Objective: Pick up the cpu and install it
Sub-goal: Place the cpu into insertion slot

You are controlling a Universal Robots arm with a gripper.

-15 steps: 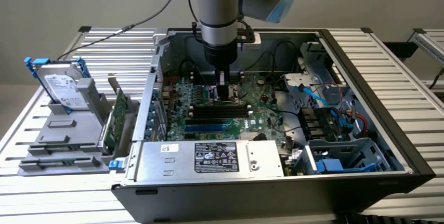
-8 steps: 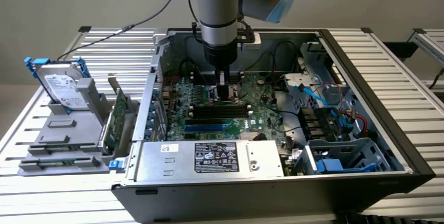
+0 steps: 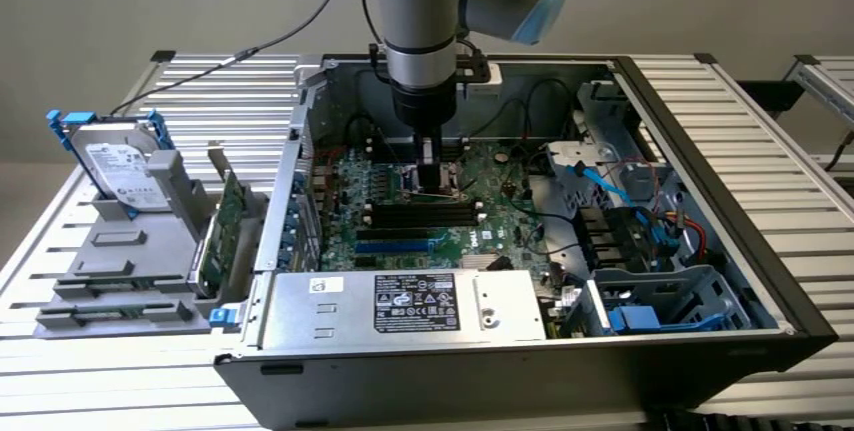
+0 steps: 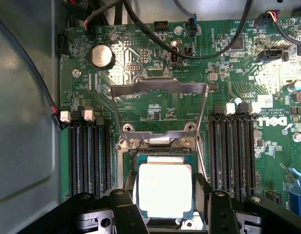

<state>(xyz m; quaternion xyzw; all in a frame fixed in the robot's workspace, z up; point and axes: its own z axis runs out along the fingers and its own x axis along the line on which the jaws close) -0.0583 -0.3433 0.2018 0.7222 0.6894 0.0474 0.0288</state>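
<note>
Closest to the wrist camera are the gripper's (image 4: 166,195) two black fingers (image 4: 122,204). They are closed against opposite edges of the cpu (image 4: 165,187), pinching it with the jaws standing wide. The cpu's silver-grey top glares too brightly for any marking to be read. It lies squarely over the socket (image 4: 160,155); whether it is fully seated cannot be told.

At the socket's far edge the metal load plate (image 4: 159,92) stands swung up and open. Banks of black memory slots (image 4: 89,156) flank the socket on both sides. Beyond one bank the green motherboard (image 4: 141,48) carries white "DELL" lettering (image 4: 282,129), and a round coin cell (image 4: 102,56) sits well beyond the socket.

In the exterior view the gripper (image 3: 430,176) reaches straight down onto the socket inside the open computer case (image 3: 441,391). Nearer than the socket lies the power supply (image 3: 400,306), whose white-and-black label (image 3: 416,303) is too small to read. Well away from the socket, outside the case, stand a green circuit card (image 3: 227,226) and a labelled hard drive (image 3: 118,163).
</note>
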